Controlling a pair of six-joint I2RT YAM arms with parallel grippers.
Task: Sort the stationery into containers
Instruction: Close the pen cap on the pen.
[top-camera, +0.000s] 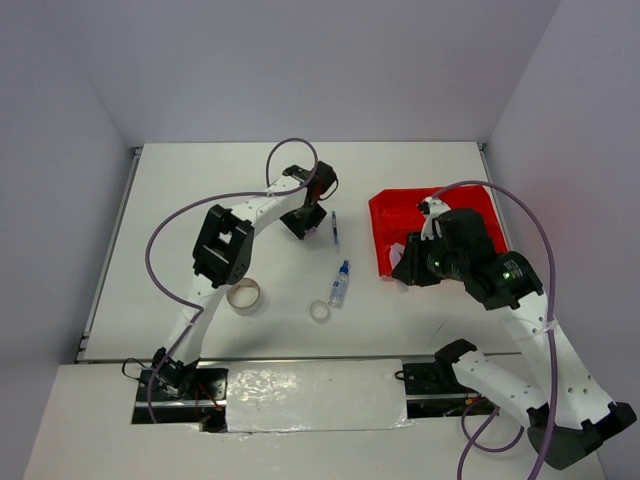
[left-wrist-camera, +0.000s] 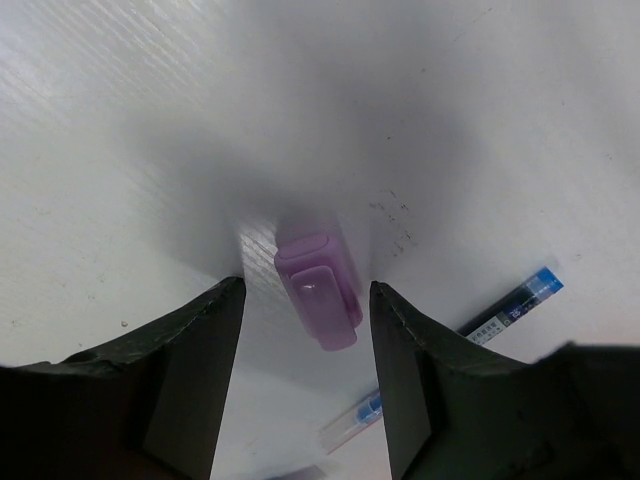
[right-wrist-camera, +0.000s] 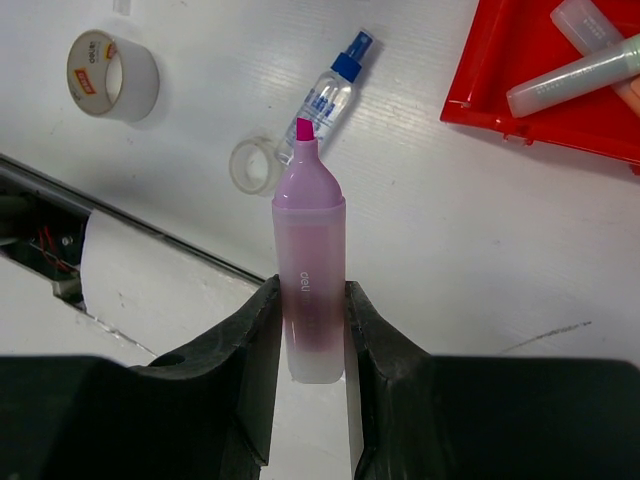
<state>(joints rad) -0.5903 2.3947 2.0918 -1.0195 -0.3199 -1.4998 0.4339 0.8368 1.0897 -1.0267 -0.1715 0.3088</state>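
right hand (right-wrist-camera: 312, 300) pinches a lilac plastic highlighter (right-wrist-camera: 310, 225) low on its barrel: light, stiff, probably slick. left hand (left-wrist-camera: 305, 290) is spread astride a small lilac plastic cap (left-wrist-camera: 320, 295).

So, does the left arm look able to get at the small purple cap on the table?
Likely yes. The left gripper is open over the purple cap, with one finger on each side and nothing in between. The pen lies off to one side, clear of the gripper.

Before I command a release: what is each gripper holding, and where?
Right gripper clamps the purple highlighter by its rear barrel. Left gripper holds nothing: open, straddling a small purple item.
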